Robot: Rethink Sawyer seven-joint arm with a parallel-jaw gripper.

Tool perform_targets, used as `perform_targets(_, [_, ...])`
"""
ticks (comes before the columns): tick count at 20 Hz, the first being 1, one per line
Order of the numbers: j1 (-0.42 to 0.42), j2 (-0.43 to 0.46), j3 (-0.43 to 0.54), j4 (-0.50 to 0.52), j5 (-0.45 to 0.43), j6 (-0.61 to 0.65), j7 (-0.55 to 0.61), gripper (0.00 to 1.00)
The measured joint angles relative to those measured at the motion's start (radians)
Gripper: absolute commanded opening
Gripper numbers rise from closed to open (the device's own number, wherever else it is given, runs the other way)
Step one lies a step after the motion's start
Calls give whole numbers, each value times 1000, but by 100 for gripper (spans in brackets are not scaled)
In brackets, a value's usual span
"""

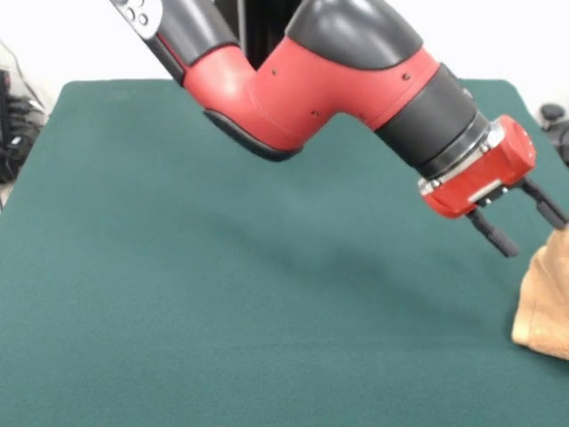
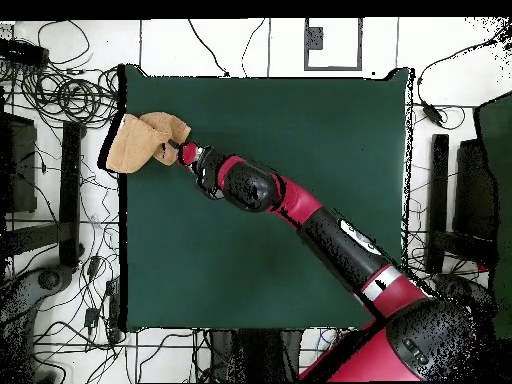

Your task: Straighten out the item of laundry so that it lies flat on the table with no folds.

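Progress: the task was judged barely begun; the towel (image 2: 140,143) was seen bunched and folded over itself, not spread flat.
Towel position: it was found at one edge of the tabletop (image 2: 270,200), close to a corner, with part of the cloth hanging past that edge in the overhead view.
Towel shape: a raised hump was seen on the side of the towel facing the arm, and a flatter flap on the side away from it; no tag could be made out.
Work left: the folds were still to be opened and the whole cloth drawn inward from the tabletop edge, so nearly all of the task was judged outstanding.
Gripper (image 1: 526,218): it was seen tilted down toward the towel, right beside the towel's raised hump.
Jaws: they were seen spread moderately apart, with clear space between the two black fingers (image 1: 494,234).
Contact: one finger appeared to reach the top of the towel in the front view; no cloth was seen pinched between the jaws, though light touching could not be ruled out.
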Motion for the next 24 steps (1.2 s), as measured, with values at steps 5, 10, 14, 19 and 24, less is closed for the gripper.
perform_targets(5, [-8, -52, 0, 0, -28, 47, 0, 100])
perform_targets(10, [-18, -52, 0, -14, -43, 96, 0, 100])
perform_targets(14, [-18, -27, 0, -38, -65, 104, 0, 100])
perform_targets(19, [-12, 33, 0, -78, -90, 104, 0, 100])
perform_targets(24, [10, 85, 3, -122, -116, 104, 0, 100])
